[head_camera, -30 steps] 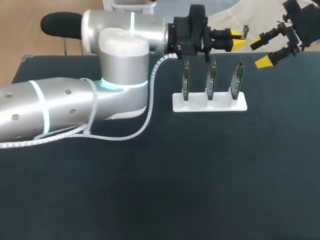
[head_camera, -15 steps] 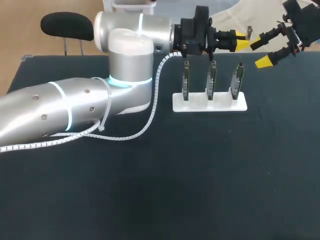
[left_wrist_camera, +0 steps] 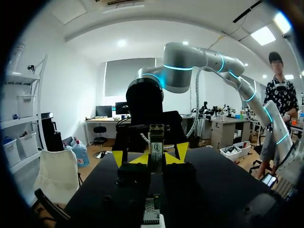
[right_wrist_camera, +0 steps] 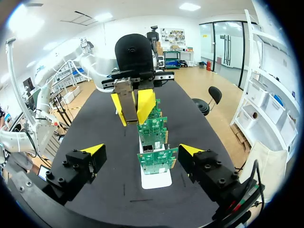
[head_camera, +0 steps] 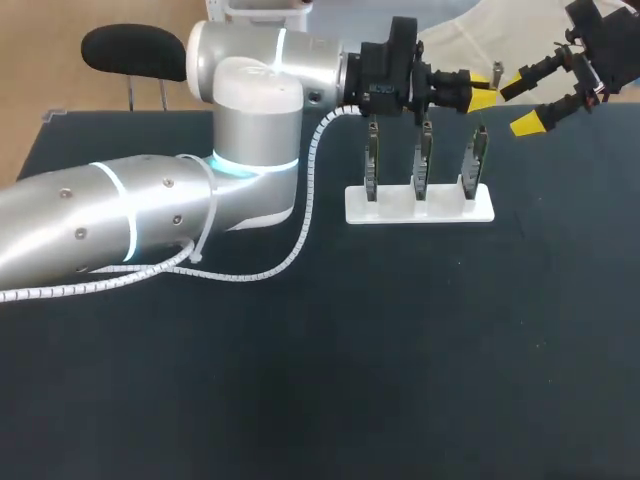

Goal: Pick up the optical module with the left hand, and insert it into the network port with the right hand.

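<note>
My left gripper (head_camera: pixel 482 95) hangs above the far end of the board rack, shut on the optical module (head_camera: pixel 495 72), a slim metal piece that stands up between its yellow tips. In the left wrist view the module (left_wrist_camera: pixel 156 137) sits crosswise in that gripper (left_wrist_camera: pixel 156 160). My right gripper (head_camera: pixel 520 103) faces it from the far right, open wide and holding nothing. In the right wrist view the module (right_wrist_camera: pixel 127 97) is ahead of the open right gripper (right_wrist_camera: pixel 141 150), above the green boards (right_wrist_camera: pixel 154 137) with their network ports (right_wrist_camera: pixel 148 148).
A white rack (head_camera: pixel 420 205) holds three upright green boards (head_camera: pixel 424 155) at the far middle of the dark table (head_camera: pixel 400 350). My left arm (head_camera: pixel 150 215) lies across the table's left half, with a white coiled cable (head_camera: pixel 300 220) hanging from it.
My left arm's elbow has swung to the right, and its gripper with the module has edged a little closer to the right gripper. The right arm has kept still.
</note>
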Available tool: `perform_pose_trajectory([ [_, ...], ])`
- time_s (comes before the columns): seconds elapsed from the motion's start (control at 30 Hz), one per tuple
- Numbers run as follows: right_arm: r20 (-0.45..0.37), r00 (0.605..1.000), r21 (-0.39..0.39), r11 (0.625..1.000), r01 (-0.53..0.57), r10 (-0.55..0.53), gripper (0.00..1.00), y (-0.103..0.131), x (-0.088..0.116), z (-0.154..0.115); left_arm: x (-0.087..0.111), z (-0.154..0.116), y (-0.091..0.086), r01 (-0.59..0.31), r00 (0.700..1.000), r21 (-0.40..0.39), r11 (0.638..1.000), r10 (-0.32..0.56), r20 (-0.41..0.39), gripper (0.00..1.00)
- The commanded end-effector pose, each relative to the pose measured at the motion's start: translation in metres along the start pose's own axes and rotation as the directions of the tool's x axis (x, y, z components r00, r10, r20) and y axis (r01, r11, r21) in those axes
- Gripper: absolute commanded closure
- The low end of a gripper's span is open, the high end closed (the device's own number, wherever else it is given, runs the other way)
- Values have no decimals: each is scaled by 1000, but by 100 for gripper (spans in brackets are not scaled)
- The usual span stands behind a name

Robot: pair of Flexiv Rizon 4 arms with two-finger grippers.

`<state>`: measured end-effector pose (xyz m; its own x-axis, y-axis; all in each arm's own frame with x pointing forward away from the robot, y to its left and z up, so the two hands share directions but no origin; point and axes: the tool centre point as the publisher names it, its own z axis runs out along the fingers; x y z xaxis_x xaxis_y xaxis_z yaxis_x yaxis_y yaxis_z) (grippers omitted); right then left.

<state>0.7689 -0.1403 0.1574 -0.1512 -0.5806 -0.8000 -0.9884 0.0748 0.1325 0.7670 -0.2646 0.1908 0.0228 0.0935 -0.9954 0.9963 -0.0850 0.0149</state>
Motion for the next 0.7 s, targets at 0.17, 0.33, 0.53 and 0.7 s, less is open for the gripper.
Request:
perform_pose_trajectory([
  [0.17,0,1000,5,1000,1,-1,0,2,0,0,1,-2,-8,-1,1000,-14,1000,1,-22,100],
  [0.33,0,1000,5,1000,1,-1,0,2,0,0,7,0,-9,22,1000,-16,1000,-22,-5,100],
  [0.53,0,1000,5,1000,1,-1,0,2,0,0,12,2,-9,39,999,-17,999,-39,1,100],
  [0.7,0,1000,5,1000,1,-1,0,2,0,0,12,4,-8,42,999,-14,999,-41,4,100],
])
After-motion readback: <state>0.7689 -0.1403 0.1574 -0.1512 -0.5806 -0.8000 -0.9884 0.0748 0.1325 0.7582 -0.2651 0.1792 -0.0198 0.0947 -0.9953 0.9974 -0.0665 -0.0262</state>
